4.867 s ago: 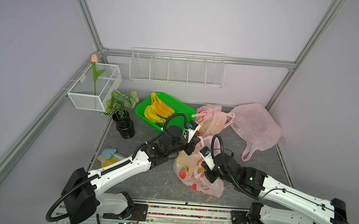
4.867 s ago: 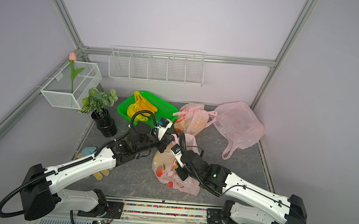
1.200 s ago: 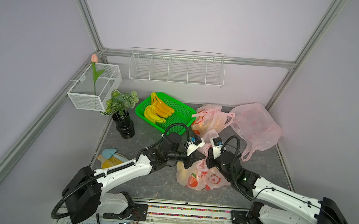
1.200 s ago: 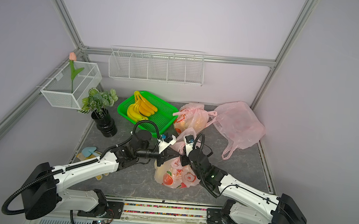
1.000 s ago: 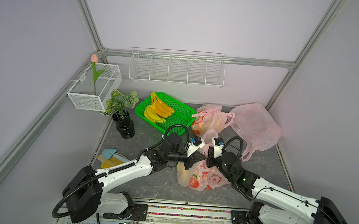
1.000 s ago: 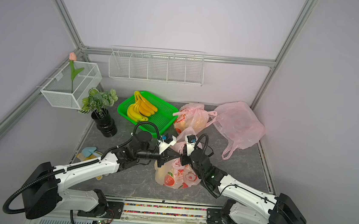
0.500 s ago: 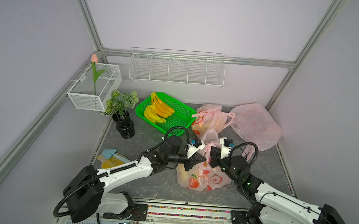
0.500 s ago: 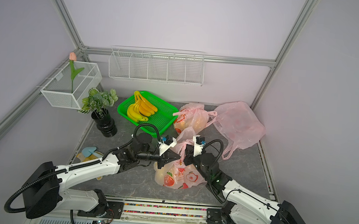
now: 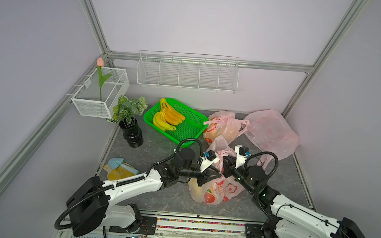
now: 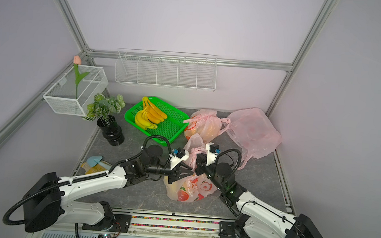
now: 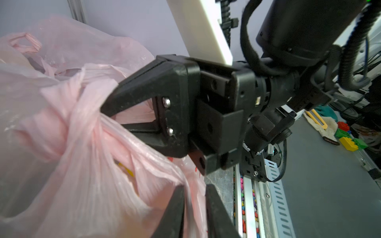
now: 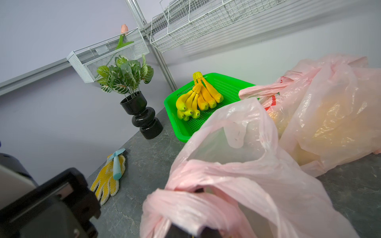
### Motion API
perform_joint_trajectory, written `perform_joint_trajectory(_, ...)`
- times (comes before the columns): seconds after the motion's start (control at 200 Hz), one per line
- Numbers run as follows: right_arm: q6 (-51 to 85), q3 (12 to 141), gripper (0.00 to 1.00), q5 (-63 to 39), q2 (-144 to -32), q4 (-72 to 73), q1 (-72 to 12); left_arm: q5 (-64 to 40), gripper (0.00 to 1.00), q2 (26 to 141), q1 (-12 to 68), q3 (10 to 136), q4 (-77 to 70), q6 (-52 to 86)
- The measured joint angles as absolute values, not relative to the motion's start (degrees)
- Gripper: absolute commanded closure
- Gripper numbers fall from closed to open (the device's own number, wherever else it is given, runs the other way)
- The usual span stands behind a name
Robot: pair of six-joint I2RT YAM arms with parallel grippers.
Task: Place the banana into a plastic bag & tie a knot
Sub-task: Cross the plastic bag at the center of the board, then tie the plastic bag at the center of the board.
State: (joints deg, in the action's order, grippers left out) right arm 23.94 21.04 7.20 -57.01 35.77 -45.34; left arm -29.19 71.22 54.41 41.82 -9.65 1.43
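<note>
Grey counter [image 9: 154, 198] | left hand [image 11: 193, 188] slightly open against plastic bag [image 9: 216, 190] | right hand [image 11: 105, 110] clamped on its twisted handle [image 11: 68, 115]

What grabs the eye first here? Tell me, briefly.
The pink bag with fruit prints sits at centre front, its twisted neck clamped in the right jaws, with the left jaws slightly open beside it. At the back, bright yellow bananas lie in a green tray. To the right of the tray are a full bag and a limp bag.
</note>
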Motion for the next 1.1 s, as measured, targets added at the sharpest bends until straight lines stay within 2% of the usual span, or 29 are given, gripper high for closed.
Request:
perform_joint_trajectory(0.065,23.6,21.0,0.93,7.2,-57.0,35.3,-45.3,-25.4,0.66,67.7,54.5,41.8,-7.5,0.9)
perform_joint_trajectory(0.205,22.5,21.0,0.93,7.2,-57.0,33.2,-45.3,-15.9,0.54,62.8,54.5,42.8,-3.4,-0.3)
perform_joint_trajectory(0.315,22.1,21.0,0.93,7.2,-57.0,31.5,-45.3,-11.6,0.49,63.7,54.5,44.8,-0.9,-1.8)
perform_joint_trajectory(0.42,21.9,21.0,0.93,6.9,-56.6,30.8,-45.3,-9.4,0.48,67.0,54.5,47.9,1.7,-3.0)
perform_joint_trajectory(0.47,21.8,21.0,0.93,6.5,-56.4,30.7,-45.3,-8.4,0.50,68.9,54.5,49.5,2.8,-3.3)
perform_joint_trajectory(0.655,21.9,21.0,0.93,5.8,-56.4,30.7,-45.4,-4.8,0.69,73.6,54.5,54.5,5.9,-3.5)
perform_joint_trajectory(0.98,21.9,21.0,0.93,5.2,-56.3,30.7,-45.4,-3.3,0.83,75.8,54.3,55.6,6.5,-3.5)
perform_joint_trajectory(1.099,22.1,21.0,0.93,4.8,-56.0,30.8,-45.4,-3.9,0.84,77.0,54.3,55.2,6.9,-3.4)
